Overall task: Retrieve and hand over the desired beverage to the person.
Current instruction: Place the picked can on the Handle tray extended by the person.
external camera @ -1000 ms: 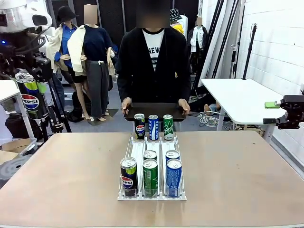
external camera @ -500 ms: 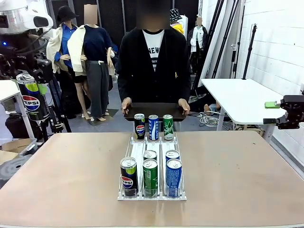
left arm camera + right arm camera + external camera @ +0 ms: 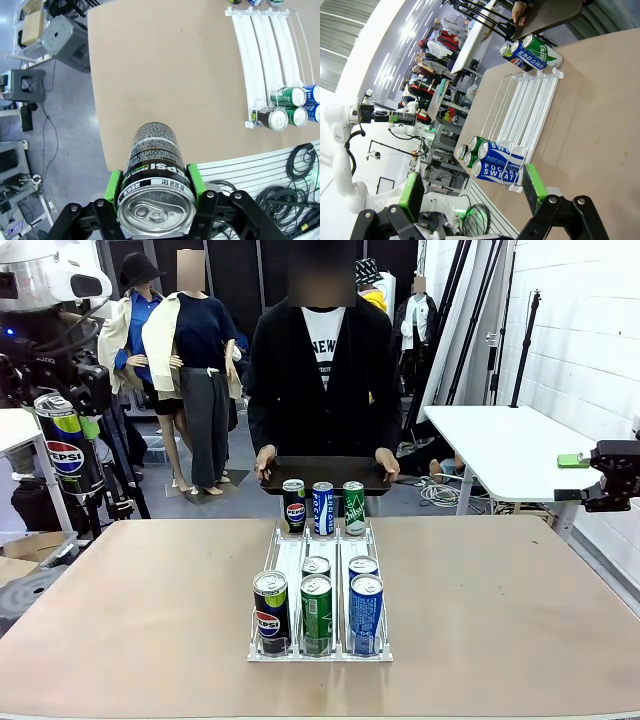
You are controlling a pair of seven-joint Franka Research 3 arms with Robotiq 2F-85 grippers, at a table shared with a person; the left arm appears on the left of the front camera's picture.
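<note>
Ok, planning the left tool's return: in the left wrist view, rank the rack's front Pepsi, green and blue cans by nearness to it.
From the left tool:
1. Pepsi can, left lane.
2. Green can, middle lane.
3. Blue can, right lane.
</note>
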